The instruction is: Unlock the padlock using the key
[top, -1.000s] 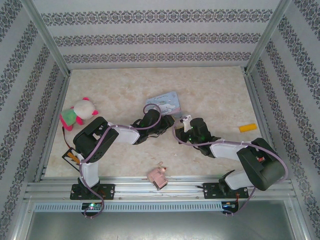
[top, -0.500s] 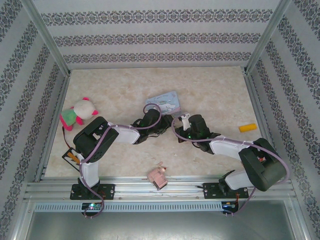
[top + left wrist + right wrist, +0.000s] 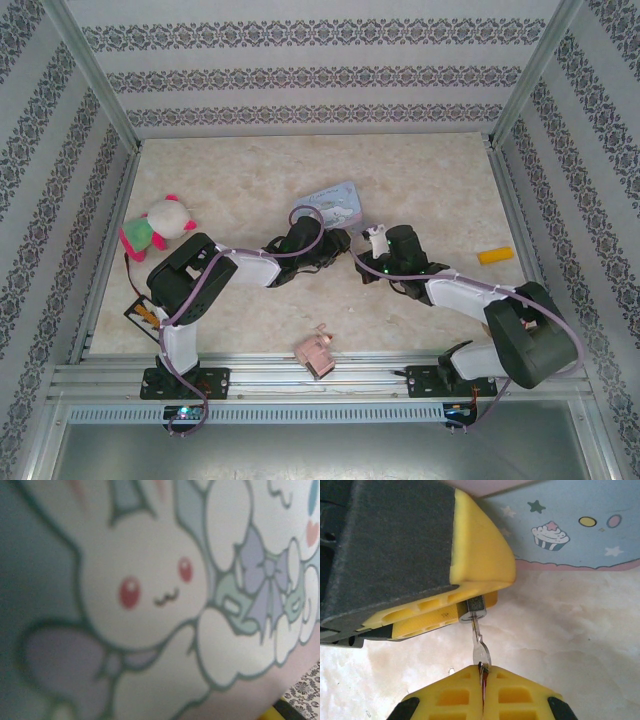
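In the right wrist view the tiny padlock (image 3: 475,607) sits pinched between the yellow fingers (image 3: 475,555) of my left gripper (image 3: 338,243), its silvery keyhole end facing my right gripper. The small silver key (image 3: 480,649) has its blade in that keyhole. My right gripper (image 3: 482,670) is shut on the key's bow, just below the padlock. From above, the two grippers meet tip to tip in front of the blue tin (image 3: 334,204), and the right gripper (image 3: 372,240) lies right of the left one. The left wrist view is a blurred close-up of the tin's rabbit picture (image 3: 145,590).
A pink blocky object (image 3: 316,352) lies near the front edge between the arm bases. A plush toy (image 3: 158,222) sits at the left, a small orange block (image 3: 494,256) at the right. The tin's side (image 3: 570,535) stands close behind the grippers.
The right arm's wrist and forearm have shifted slightly, first a little left and then right, with the key still held. The left arm has stayed put.
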